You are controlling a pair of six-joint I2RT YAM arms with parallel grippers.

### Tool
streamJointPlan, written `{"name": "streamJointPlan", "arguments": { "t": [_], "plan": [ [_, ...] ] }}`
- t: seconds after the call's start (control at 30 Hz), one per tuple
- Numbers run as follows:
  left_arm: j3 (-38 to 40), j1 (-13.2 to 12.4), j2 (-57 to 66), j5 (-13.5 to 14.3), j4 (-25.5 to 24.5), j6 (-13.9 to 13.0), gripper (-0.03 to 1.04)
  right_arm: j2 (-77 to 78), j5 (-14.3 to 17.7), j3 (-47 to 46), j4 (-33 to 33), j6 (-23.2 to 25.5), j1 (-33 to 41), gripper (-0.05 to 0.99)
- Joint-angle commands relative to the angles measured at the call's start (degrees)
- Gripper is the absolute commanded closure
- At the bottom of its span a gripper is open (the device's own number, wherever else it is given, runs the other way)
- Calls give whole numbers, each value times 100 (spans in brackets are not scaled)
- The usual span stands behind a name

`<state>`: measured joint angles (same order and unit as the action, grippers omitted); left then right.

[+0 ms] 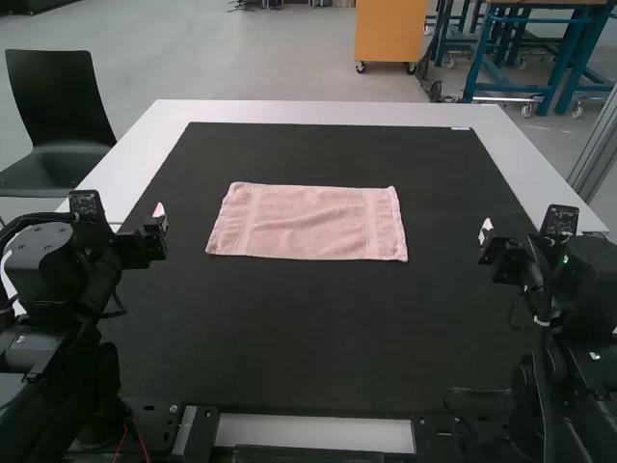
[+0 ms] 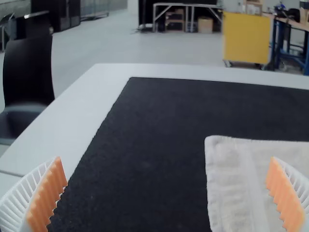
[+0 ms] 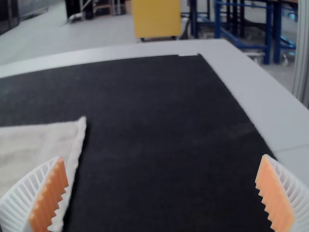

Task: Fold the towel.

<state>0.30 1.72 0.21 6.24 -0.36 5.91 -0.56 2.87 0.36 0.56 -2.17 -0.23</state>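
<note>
Black mat (image 1: 318, 357) is covering most of a white table (image 1: 318, 111), pale margins showing along the far side and both flanks. Left gripper (image 1: 159, 214) is hanging near the mat's left edge, right gripper (image 1: 486, 231) near its right edge. Both are standing wide open, holding nothing. In the left wrist view, the left gripper's (image 2: 165, 159) white ribbed fingers are sitting well apart, orange pads (image 2: 46, 198) facing each other across bare space. Same setup in the right wrist view: the right gripper's (image 3: 162, 158) pads (image 3: 50, 195) are facing across an equally wide gap.

Going outward: pink towel (image 1: 308, 222) is lying on the mat between the two grippers, to the right of the left one and to the left of the right one, sitting nearer the left one, touching neither. It's lying flat as a rectangle, long sides running from one gripper's side toward the other's, with a smoother band crossing it near each short end. Farther out, beyond both grippers, a small pale label (image 1: 460, 128) is sitting by the mat's far right corner.
</note>
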Motion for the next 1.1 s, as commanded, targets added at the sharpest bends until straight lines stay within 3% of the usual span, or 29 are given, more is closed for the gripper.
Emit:
{"name": "streamJointPlan", "arguments": {
  "t": [0.0, 0.5, 0.63, 0.77, 0.8, 0.83, 0.9, 0.93, 0.97, 1.0, 1.07],
  "plan": [
    [-30, -49, -21, 62, 54, 59, 4, 47, -6, -36, 15, -37, 5, 3],
    [-30, -57, -21, 62, 54, 112, 4, 47, -6, -36, 15, -37, 5, 3],
    [-30, -57, -21, 62, 54, 112, 4, 47, -402, -36, -38, -29, 5, 3],
    [-30, -49, -21, 62, 62, 112, 4, 47, -393, -36, -3, -46, 5, 3],
    [-30, -57, -21, 62, 71, 121, 4, 47, -402, -27, 59, -248, 5, 3],
    [-30, -57, -21, 62, 71, 191, 4, 47, -393, -27, 190, -741, 5, 3],
    [-30, -57, -21, 62, 177, 332, 4, 47, -446, -36, 410, -2208, 5, 3],
    [-30, -57, -21, 62, 309, 296, 4, 47, -507, -36, 516, -2437, 14, 3],
    [-30, -66, -21, 62, 502, 77, 4, 47, -542, -36, 665, -2437, 14, 3],
    [-30, -57, -21, 62, 722, -336, 4, 47, -542, -36, 937, -2463, 14, 3],
    [-30, -57, -21, 62, 1064, -1356, 4, 47, -542, -36, 1227, -2551, 14, 3]
  ]
}}
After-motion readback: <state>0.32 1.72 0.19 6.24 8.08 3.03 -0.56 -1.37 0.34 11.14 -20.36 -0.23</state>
